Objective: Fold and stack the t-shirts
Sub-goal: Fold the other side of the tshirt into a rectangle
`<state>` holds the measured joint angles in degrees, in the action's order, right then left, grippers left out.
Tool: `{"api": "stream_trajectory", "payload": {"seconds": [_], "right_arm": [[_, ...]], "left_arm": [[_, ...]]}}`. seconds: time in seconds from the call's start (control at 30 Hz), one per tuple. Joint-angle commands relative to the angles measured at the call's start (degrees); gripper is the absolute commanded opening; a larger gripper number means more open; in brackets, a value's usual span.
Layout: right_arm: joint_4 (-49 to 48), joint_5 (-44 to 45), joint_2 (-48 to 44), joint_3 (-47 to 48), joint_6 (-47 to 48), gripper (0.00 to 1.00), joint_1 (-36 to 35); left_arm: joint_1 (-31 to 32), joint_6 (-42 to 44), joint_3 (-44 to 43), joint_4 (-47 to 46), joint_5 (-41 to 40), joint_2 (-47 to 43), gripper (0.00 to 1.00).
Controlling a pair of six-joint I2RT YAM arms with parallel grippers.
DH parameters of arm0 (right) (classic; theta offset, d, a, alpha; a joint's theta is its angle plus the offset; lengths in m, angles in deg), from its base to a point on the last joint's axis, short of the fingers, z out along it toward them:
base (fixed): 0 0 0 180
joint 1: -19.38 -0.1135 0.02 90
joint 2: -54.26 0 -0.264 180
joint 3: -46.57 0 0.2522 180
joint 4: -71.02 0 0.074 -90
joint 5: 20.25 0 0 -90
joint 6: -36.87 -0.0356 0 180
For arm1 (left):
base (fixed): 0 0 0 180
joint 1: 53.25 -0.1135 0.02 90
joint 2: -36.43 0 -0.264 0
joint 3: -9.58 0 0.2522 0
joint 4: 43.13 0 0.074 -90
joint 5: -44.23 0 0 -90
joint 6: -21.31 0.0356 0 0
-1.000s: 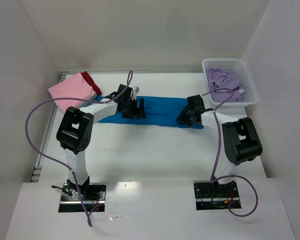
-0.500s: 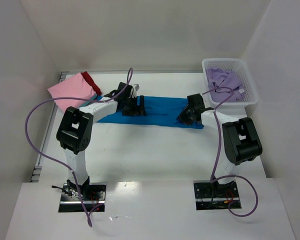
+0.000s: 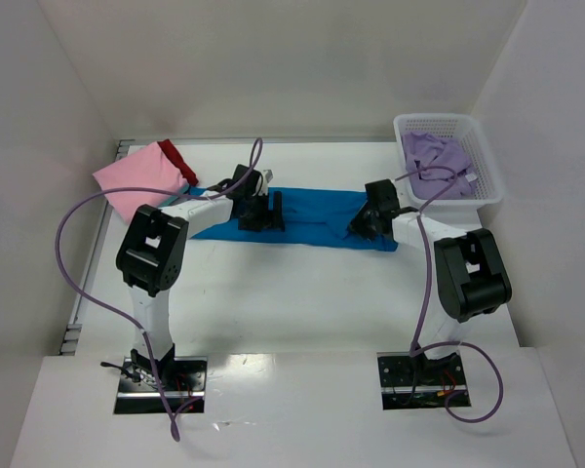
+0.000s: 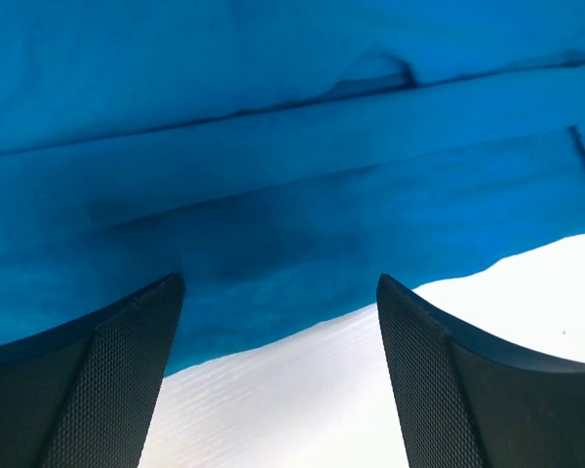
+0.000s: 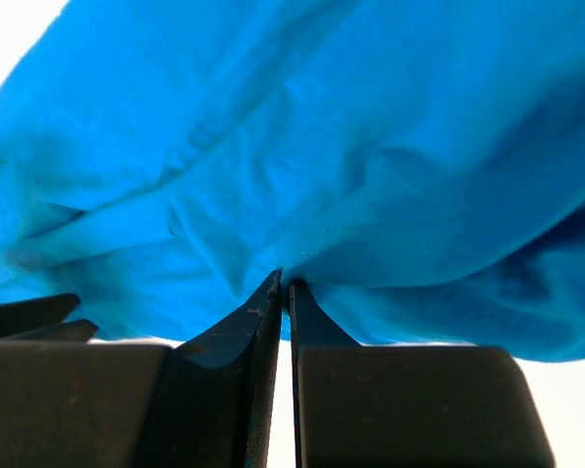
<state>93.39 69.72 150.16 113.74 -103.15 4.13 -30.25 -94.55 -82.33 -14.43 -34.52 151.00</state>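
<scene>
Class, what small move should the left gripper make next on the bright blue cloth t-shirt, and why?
Probably lower and close the left gripper on the edge of the bright blue cloth t-shirt. Its fingers stand open astride that edge, while the right gripper pinches the cloth; both need a hold to fold it.

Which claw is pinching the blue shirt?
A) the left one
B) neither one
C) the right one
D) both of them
C: in its wrist view the right claw is shut tight on a fold of the blue t-shirt, while the left claw stands wide open over the cloth, gripping nothing.
</scene>
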Motion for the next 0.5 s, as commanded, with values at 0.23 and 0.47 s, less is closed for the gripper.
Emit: {"api": "stream_trajectory", "payload": {"seconds": [0.23,0.47], "right_arm": [[-0.9,3.5,-1.0,7.1,1.3,0.10,-0.7],[-1.9,2.9,4.9,13.1,3.9,0.15,0.5]], "left_arm": [[0.3,-0.1,-0.3,0.6,-0.7,2.1,0.89],[0.3,-0.1,-0.3,0.6,-0.7,2.6,0.89]]}}
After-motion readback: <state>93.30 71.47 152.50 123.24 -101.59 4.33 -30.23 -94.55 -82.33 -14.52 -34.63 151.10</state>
